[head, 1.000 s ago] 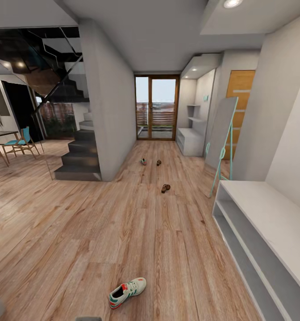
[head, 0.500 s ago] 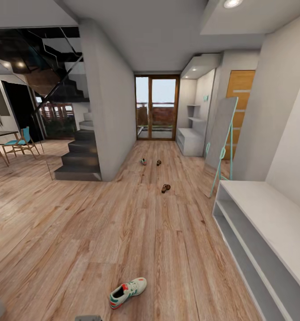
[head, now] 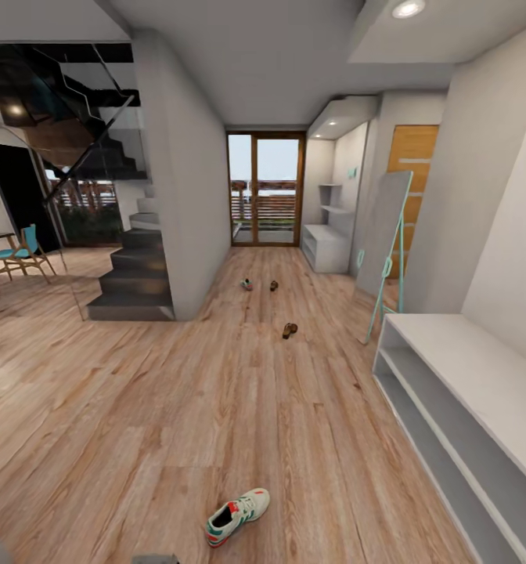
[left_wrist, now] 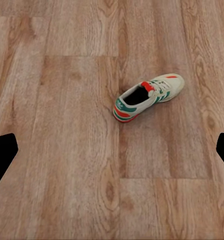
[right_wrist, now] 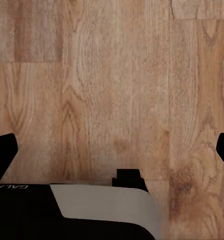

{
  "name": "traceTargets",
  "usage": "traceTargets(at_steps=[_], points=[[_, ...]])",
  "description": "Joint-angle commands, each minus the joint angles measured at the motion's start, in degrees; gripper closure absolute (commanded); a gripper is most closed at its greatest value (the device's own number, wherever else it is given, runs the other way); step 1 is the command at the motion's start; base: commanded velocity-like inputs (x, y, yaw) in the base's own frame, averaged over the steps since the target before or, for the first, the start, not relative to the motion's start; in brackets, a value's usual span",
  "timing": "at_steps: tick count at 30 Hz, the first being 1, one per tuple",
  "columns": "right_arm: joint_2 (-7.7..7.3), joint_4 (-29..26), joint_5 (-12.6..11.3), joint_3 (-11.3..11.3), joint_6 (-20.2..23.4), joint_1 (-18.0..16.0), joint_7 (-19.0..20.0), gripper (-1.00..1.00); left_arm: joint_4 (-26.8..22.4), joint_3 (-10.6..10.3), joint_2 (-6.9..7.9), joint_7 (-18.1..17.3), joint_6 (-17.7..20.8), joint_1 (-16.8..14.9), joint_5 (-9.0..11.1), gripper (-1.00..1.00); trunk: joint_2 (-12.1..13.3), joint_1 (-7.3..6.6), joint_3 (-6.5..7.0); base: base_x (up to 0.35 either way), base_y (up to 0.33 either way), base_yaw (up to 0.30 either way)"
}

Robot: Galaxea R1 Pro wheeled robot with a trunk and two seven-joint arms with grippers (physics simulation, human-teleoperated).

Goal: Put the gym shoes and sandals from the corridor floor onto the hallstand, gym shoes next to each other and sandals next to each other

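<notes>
Under me: warm light-brown wood-plank floor [head: 216, 392], grain and knots plainly visible, finish matt with a faint sheen. Near white low-top sneaker [left_wrist: 148, 96] looks like smooth leather or synthetic, teal stripes, orange-red patches, dark lining; material not certain. White bench-like shoe rack [head: 459, 392]: smooth, painted-looking, matt. My left fingertips [left_wrist: 2, 155] read flat black, no texture discernible. Dark-brown sandal [head: 290, 330] too small to judge. Grey corridor wall [head: 181, 196]: plain, matt, plaster-like.

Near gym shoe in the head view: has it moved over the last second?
No. The camera shifted; the gym shoe lies at the same spot on the corridor floor planks, toe toward the hallstand.
</notes>
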Motion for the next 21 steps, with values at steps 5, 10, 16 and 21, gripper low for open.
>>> traceTargets(at_steps=[5, 10, 16, 21], points=[[-0.01, 0.0, 0.0, 0.0, 0.0, 0.0, 0.1, -1.0, 0.0, 0.0, -0.01, 0.0, -0.2, 0.0, 0.0, -1.0, 0.0, 0.0, -0.06, 0.101, 0.308, -0.001], [-0.01, 0.0, -0.1, -0.1, 0.0, 0.0, 0.0, -1.0, 0.0, 0.0, -0.01, 0.0, -0.2, 0.0, 0.0, -1.0, 0.0, 0.0, -0.06, 0.166, 0.307, -0.05], [-0.01, 0.0, -0.1, -0.1, 0.0, 0.0, -0.1, -1.0, 0.0, 0.0, -0.01, 0.0, -0.2, 0.0, 0.0, -1.0, 0.0, 0.0, -0.06, 0.181, 0.299, -0.225], [-0.01, 0.0, -0.1, -0.1, 0.0, 0.0, -0.1, -1.0, 0.0, 0.0, -0.01, 0.0, -0.2, 0.0, -0.1, -1.0, 0.0, 0.0, -0.06, 0.117, 0.141, -0.286]])
